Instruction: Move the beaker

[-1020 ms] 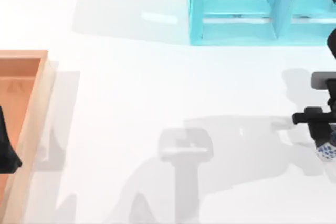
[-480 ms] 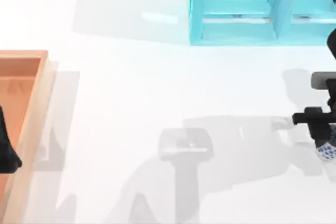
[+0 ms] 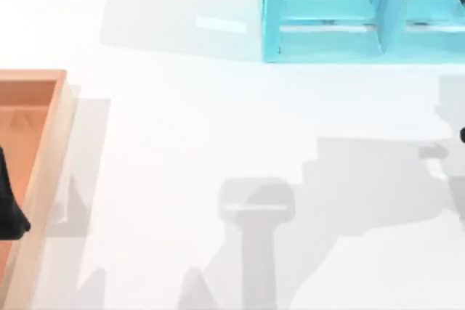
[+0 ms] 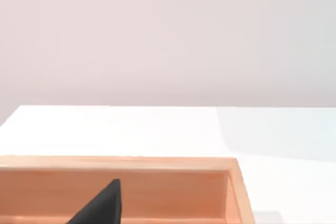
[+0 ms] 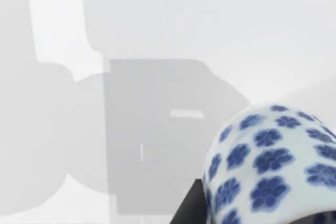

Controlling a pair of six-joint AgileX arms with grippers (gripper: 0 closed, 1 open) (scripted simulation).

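Observation:
The beaker (image 5: 268,161), white with blue flowers, is close up in the right wrist view, tilted and hanging above the white table. My right gripper (image 5: 247,211) is shut on it, and one dark finger (image 5: 186,211) shows beside its wall. A black sliver of my right arm (image 3: 462,134) sits at the right edge of the top view. My left gripper (image 3: 9,208) is parked at the far left over the wooden tray (image 3: 54,143), with one dark fingertip (image 4: 102,205) in front of the tray's wall.
A turquoise shelf (image 3: 363,12) stands at the back right of the table. The wooden tray's rim (image 4: 157,163) runs along the left side. Arm shadows lie on the white tabletop (image 3: 218,128) between them.
My right arm has lifted up and to the right, almost out of the top view, carrying the beaker off the spot near the right edge. The left arm has not moved.

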